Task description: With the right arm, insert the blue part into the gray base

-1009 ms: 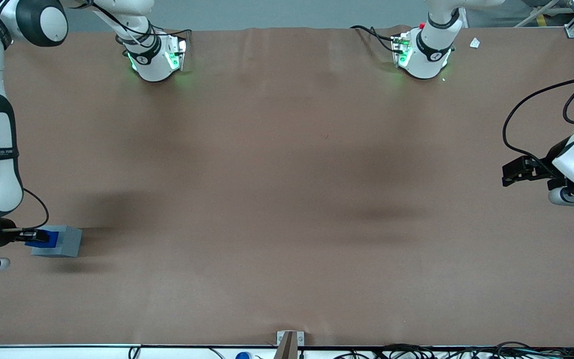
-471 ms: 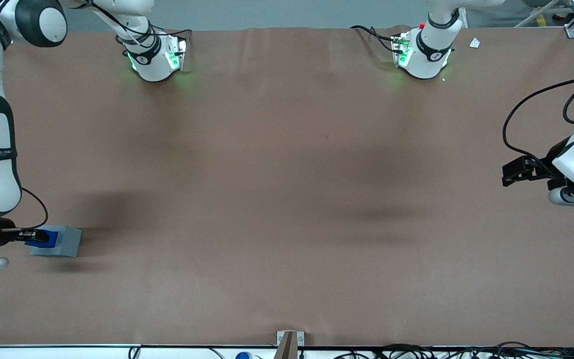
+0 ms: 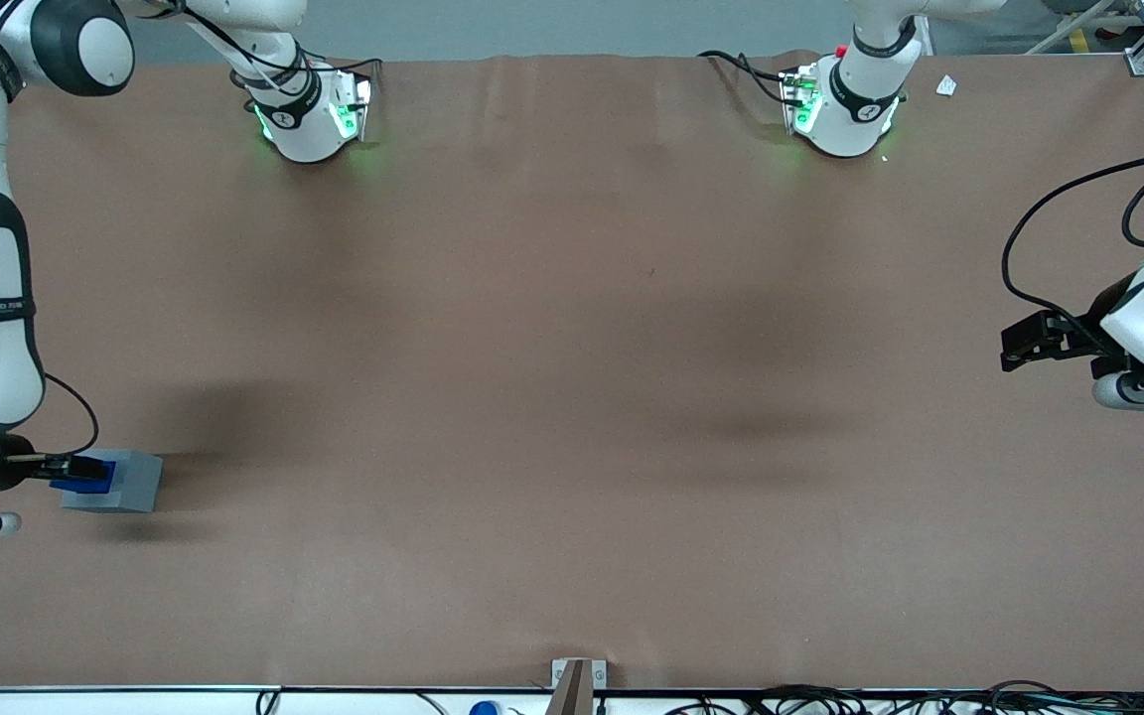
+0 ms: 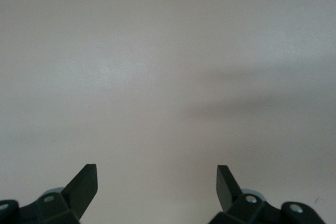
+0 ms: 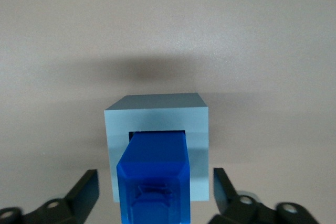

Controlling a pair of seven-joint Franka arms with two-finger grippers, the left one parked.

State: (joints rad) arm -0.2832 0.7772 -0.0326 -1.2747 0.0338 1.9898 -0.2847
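The gray base (image 3: 133,482) sits on the brown table near the working arm's end. The blue part (image 3: 95,478) stands in its top recess. In the right wrist view the blue part (image 5: 153,179) rises out of the square opening of the gray base (image 5: 157,113). My right gripper (image 5: 155,179) hangs right over them and is open. One finger (image 5: 86,183) stands on each side of the blue part, with a gap between each pad and the plastic. In the front view the gripper (image 3: 71,467) overlaps the blue part.
The two arm pedestals (image 3: 309,114) (image 3: 845,109) with green lights stand at the table edge farthest from the front camera. A small metal bracket (image 3: 577,677) sits at the nearest edge.
The right gripper has opened wider. The blue part and gray base have stayed where they were.
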